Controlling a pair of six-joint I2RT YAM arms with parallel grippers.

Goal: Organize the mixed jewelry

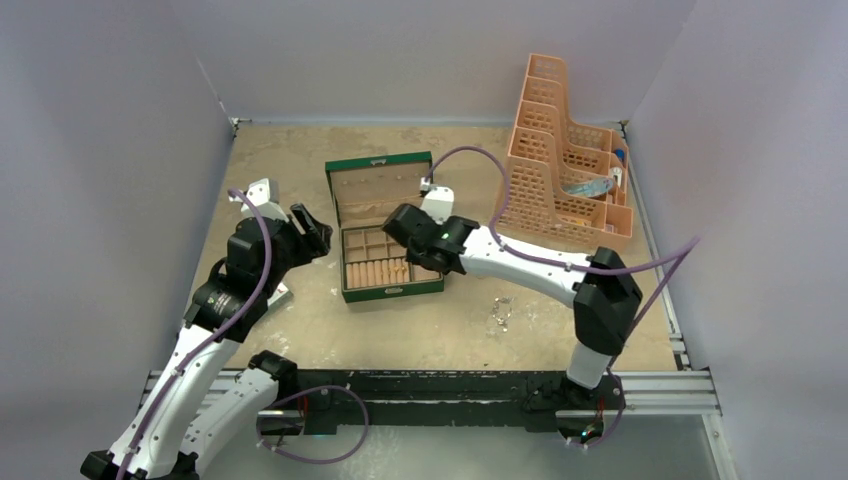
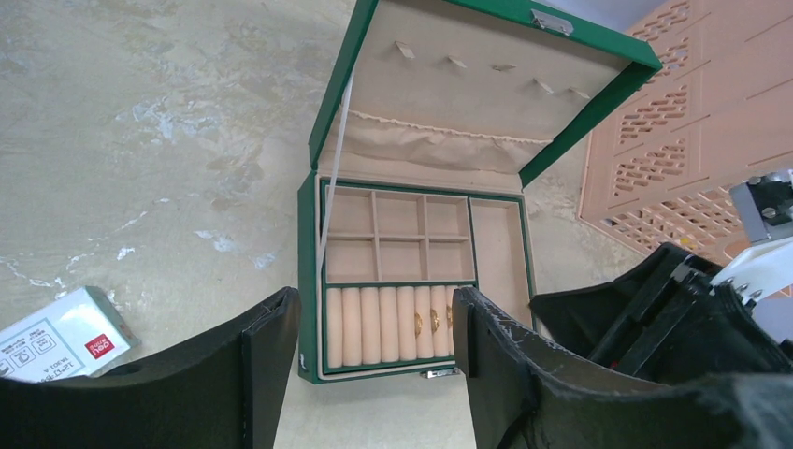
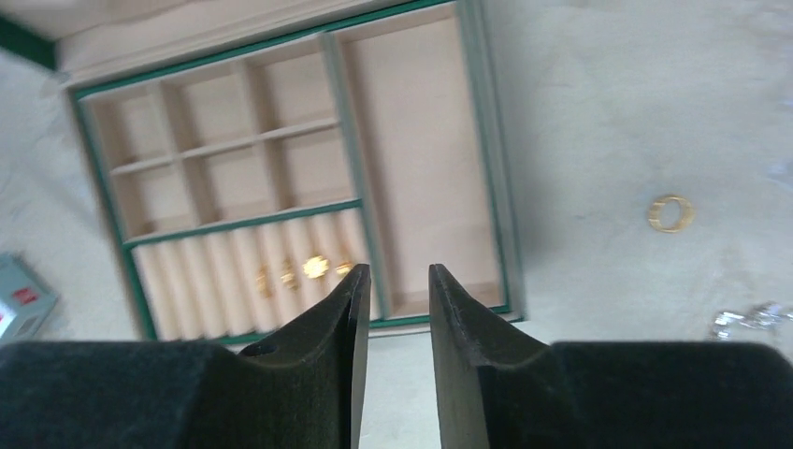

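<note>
Near the middle of the table (image 1: 290,170): green box (image 1: 393,291), lid (image 1: 378,185) thrown back toward the far edge, beige lining on show. Holds six small square pockets (image 2: 397,213) at the back, one long pocket (image 2: 496,253) down the right side, and a row of padded rolls (image 2: 367,325) along the front. Tucked into the slots between those rolls, toward their right end: a few gold rings (image 3: 316,267), standing on edge. Out on the bare table, to the right of the box and well apart from it: one more gold ring (image 3: 670,212), lying flat. Nearer the near edge than that ring: silvery chain (image 3: 748,320), in a loose little heap, showing from above as a pale glint (image 1: 500,315) right of the box's front corner. Over the front right part of the box: right gripper (image 3: 395,276), fingers parted by only a narrow gap, gripping nothing. Just left of the box, on the side toward the left edge: left gripper (image 2: 372,297), spread wide, empty, aimed across the box toward the right edge. Toward the left edge, beside that gripper: small white carton (image 2: 61,335) with a red label, flat on the table. At the far right corner: orange plastic rack (image 1: 560,150), upright, stepped in tiers, well apart from the box.
</note>
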